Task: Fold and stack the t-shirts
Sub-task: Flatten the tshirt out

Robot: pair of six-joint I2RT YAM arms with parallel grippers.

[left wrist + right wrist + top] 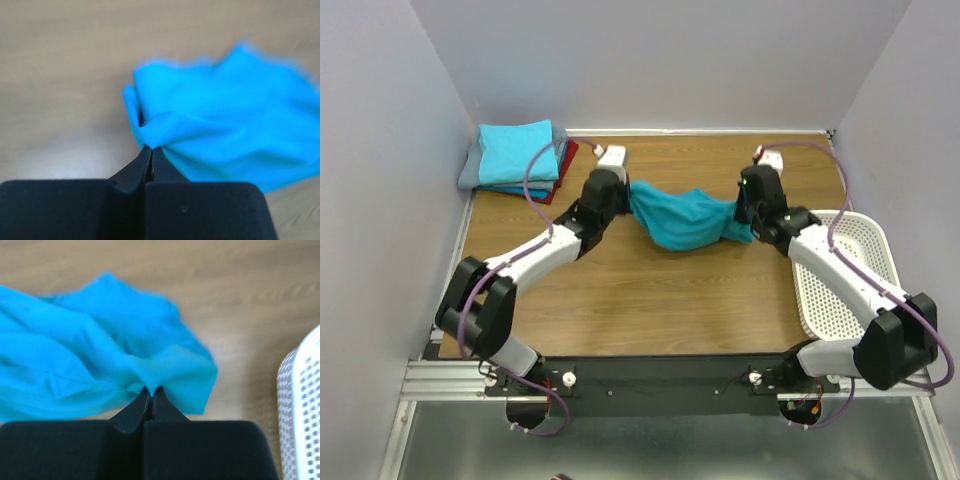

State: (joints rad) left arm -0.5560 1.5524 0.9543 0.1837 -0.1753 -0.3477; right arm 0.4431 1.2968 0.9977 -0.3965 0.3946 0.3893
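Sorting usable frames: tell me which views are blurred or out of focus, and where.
Top external view: evenly lit, sharp, the crumpled teal-blue cloth t-shirt crisp. Left wrist view: the t-shirt's far edges smeared, the black left gripper soft. Right wrist view: cloth mildly blurred, the white perforated plastic basket soft at the edge.

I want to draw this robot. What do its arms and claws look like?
The left arm and right arm are white with chunky black joints. A purple cable loops along each. The left claw and right claw are black, with two pointed fingers.
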